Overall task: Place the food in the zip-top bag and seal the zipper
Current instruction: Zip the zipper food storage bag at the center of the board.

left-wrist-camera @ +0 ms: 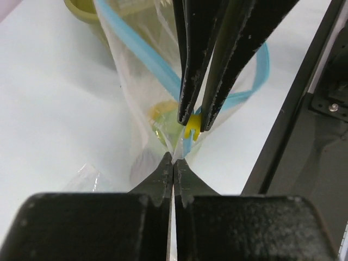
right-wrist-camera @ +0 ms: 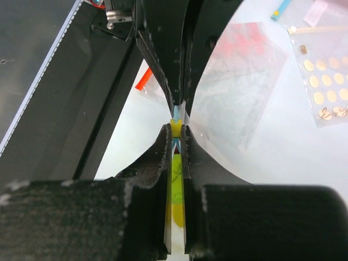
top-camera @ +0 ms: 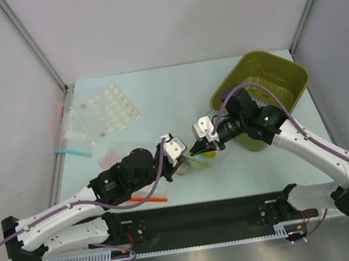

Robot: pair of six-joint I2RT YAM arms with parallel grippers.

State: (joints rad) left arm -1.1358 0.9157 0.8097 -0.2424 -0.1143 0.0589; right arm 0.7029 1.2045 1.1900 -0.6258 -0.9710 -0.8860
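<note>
The zip-top bag (top-camera: 200,162) hangs between my two grippers near the table's front middle. My left gripper (top-camera: 186,157) is shut on the bag's top corner, as the left wrist view (left-wrist-camera: 173,159) shows. My right gripper (top-camera: 198,148) is shut on a small yellow slider (right-wrist-camera: 176,128) on the light blue zipper (left-wrist-camera: 145,53), just beyond the left jaws. The zipper's far part stands open in a loop. Green food (right-wrist-camera: 176,173) and yellow food (right-wrist-camera: 177,213) show inside the bag below the right jaws. The dark red one is not clearly seen.
An olive green basket (top-camera: 266,87) stands behind the right arm. A clear bag with white dots (top-camera: 107,109) and another bag with a blue strip (top-camera: 72,151) lie at the back left. A red-orange strip (top-camera: 149,199) lies under the left arm.
</note>
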